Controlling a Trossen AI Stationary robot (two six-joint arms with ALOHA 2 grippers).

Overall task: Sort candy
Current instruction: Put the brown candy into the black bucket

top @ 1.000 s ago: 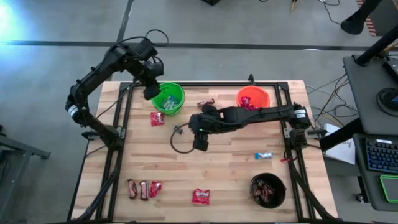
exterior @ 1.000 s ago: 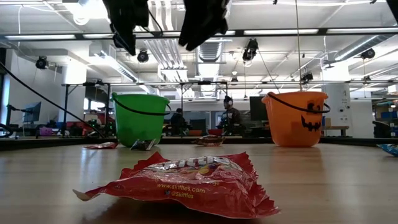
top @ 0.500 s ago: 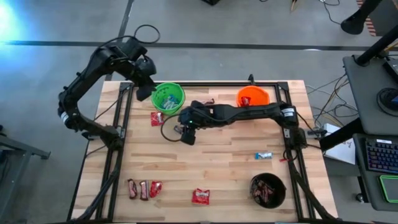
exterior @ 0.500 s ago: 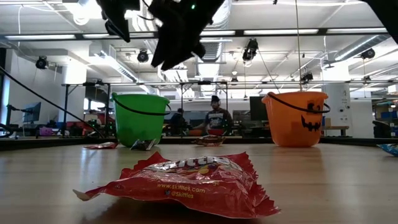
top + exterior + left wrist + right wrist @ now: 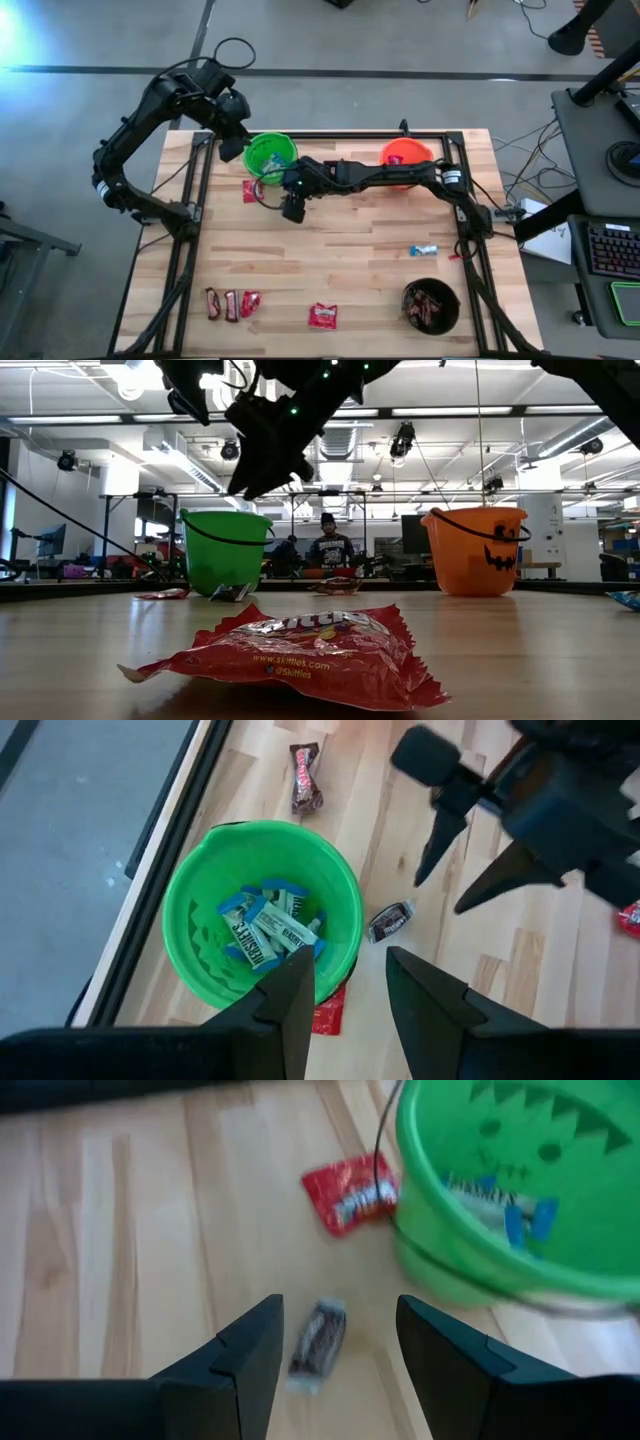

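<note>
The wooden table (image 5: 340, 250) carries three round buckets. The green bucket (image 5: 270, 157) stands near the far edge toward the left corner, a jagged toothy face printed on its side; in the left wrist view it holds light-blue-and-white bars (image 5: 268, 925) marked HERSHEY'S. The orange bucket (image 5: 406, 157) stands near the far edge toward the right, with a black jack-o'-lantern face in the low view. The black bucket (image 5: 431, 305) sits at the near right corner with dark wrapped candy inside.

The right gripper (image 5: 292, 210) reaches across the table and hangs just beside the green bucket, its fingers about half open with nothing between them; through them a dark brown bar (image 5: 316, 1337) lies on the wood. The left gripper (image 5: 232, 148) hovers over the table's far left edge beside the green bucket, fingers parted and empty.

A flat red Skittles packet (image 5: 300, 650), printed with www.skittles.com and @Skittles, lies near the near edge at the middle. Another red packet (image 5: 252, 190) lies touching the green bucket's base. Two brown bars (image 5: 221, 304) and a red packet (image 5: 249, 303) sit near the near left corner. A light-blue-and-white bar (image 5: 423, 249) lies toward the right edge. A brown-and-red bar (image 5: 306, 779) lies on the table between the green and orange buckets near the far edge.
</note>
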